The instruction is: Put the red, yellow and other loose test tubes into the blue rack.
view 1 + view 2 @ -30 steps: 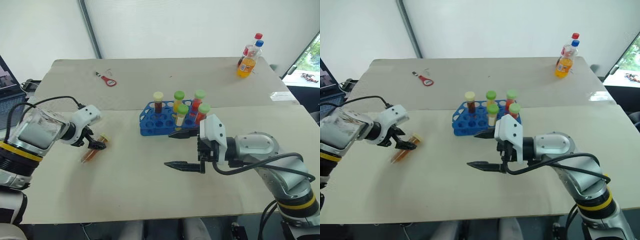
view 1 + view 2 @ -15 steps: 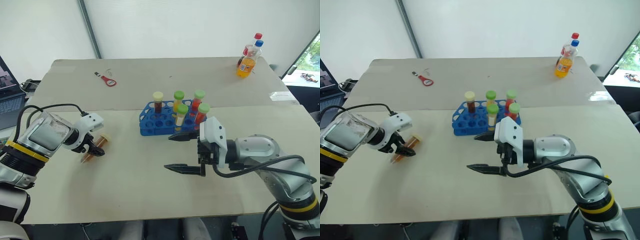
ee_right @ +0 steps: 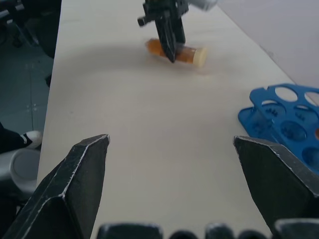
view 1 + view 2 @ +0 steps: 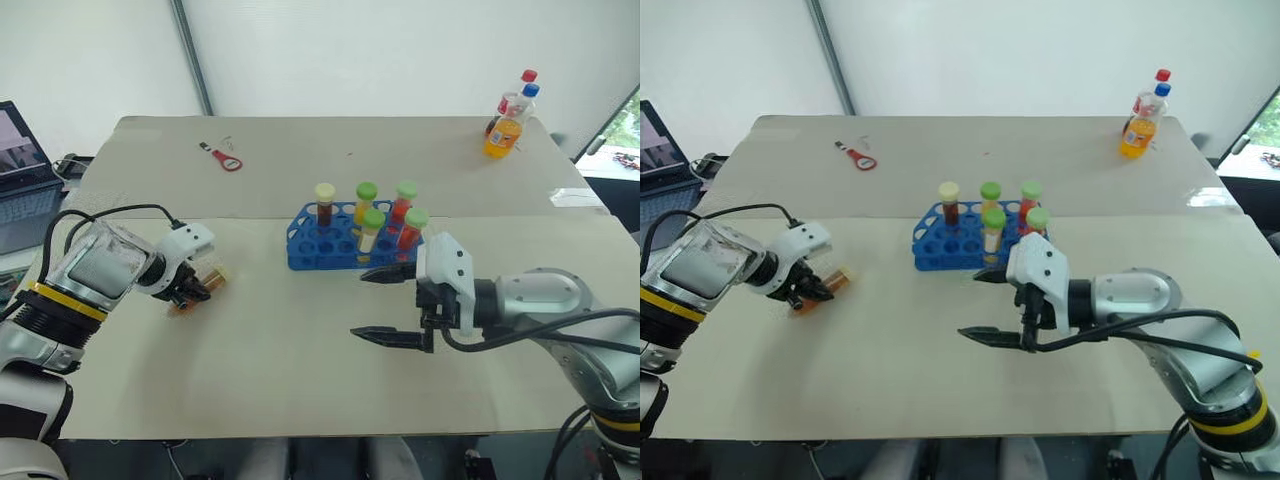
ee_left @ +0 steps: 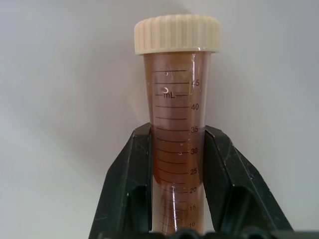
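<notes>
Pinching the amber tube (image 5: 175, 144) at mid-body, my left gripper (image 4: 192, 288) has its two black fingers (image 5: 130, 184) pressed against both sides, cream cap pointing away from the wrist, just over the table (image 4: 280, 380). My right gripper (image 4: 396, 304) hangs empty with jaws spread wide, just in front of the blue rack (image 4: 310, 250), where five capped tubes (image 4: 367, 230) stand upright in its holes.

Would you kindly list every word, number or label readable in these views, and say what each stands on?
"mL": on the amber tube held in the left end effector.
"45", "40", "35", "30", "25", "20", "15": scale figures down the same tube; a lower one is cut off.
Labels on the orange-drink bottles: too small to read.
Laptop screen: unreadable.
</notes>
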